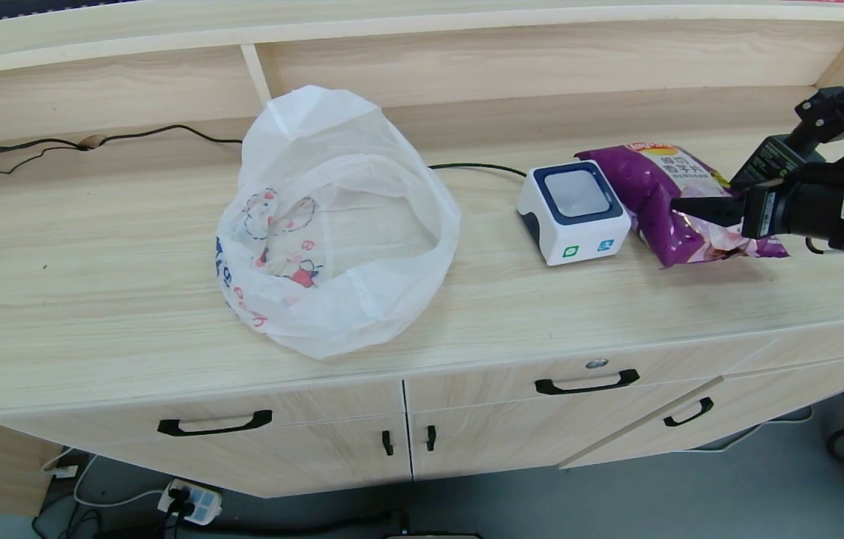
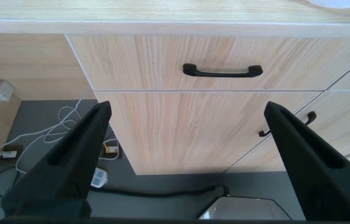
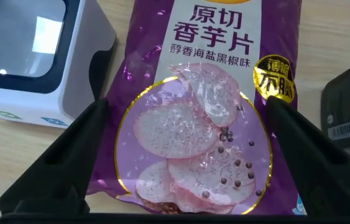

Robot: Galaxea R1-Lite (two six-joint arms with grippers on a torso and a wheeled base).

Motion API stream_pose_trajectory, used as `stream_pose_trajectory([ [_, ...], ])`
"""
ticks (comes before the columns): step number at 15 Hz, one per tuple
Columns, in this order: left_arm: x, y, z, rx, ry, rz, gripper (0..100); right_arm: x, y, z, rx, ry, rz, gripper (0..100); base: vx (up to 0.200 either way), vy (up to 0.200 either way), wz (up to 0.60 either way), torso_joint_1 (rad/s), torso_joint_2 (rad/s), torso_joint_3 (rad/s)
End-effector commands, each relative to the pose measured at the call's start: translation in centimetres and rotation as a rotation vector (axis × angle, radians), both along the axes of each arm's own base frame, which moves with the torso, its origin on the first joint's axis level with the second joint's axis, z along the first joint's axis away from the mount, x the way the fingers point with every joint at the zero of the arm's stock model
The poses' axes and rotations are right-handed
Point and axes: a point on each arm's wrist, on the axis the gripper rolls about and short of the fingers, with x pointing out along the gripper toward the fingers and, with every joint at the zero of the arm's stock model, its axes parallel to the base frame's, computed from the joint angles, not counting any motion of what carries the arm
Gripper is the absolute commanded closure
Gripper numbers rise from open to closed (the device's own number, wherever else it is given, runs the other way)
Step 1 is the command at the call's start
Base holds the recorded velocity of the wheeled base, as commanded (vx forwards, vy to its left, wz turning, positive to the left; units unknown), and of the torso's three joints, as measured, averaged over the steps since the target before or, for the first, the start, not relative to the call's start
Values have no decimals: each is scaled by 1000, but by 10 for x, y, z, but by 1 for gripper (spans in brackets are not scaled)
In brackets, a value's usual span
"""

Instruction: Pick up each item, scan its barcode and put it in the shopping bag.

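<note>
- One wooden tabletop (image 1: 92, 247) carries all the goods. Two black cables (image 1: 159, 133) trail along its back edge.
- One cabinet front (image 1: 302, 449) below it. The head view shows four long black handles and two short ones.
- One shopping bag (image 1: 362, 224) of thin white film stands left of the middle with its mouth gaping upward. Its inside shows just its own crumpled film with red and blue print.
- One purple chip bag (image 1: 654, 187), the item to be scanned, lies flat on the tabletop at the right, touching the scanner's right side and well apart from the shopping bag.
- Two claws:
  - The right claw (image 1: 699, 208) hangs over the near end of the chip bag (image 3: 206, 93). Its fingers (image 3: 69, 155) are spread wide to either side of the pack and hold nothing. Whether they touch it I cannot tell.
  - The left claw (image 2: 187, 106) is low in front of a drawer handle (image 2: 222, 71), spread fully wide and holding nothing.
- One white, blue-rimmed cube scanner (image 1: 575, 213) sits between the two bags, with its window facing up.
- One black pack (image 3: 349, 106) with a white label lies just beside the chip bag.
</note>
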Motion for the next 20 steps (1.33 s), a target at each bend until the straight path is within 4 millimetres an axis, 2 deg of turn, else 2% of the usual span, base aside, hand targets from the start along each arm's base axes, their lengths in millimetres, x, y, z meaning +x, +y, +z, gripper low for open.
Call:
stream_pose_trajectory([
  [1,0,0,0,0,-1,0,0,8,-1,-8,-2,11,1,0,0,0,0,0,0,0],
  [4,0,0,0,1,-1,0,0,24,-2,-27,-17,26,-1,0,0,0,0,0,0,0],
  [11,0,0,0,1,-1,2,0,32,-2,-34,-19,38,3,0,0,0,0,0,0,0],
  [12,0,0,0,1,-1,0,0,32,-2,-33,-19,37,3,100,0,0,0,0,0,0],
  [20,0,0,0,0,-1,2,0,30,-1,-30,-18,12,3,100,0,0,0,0,0,0],
])
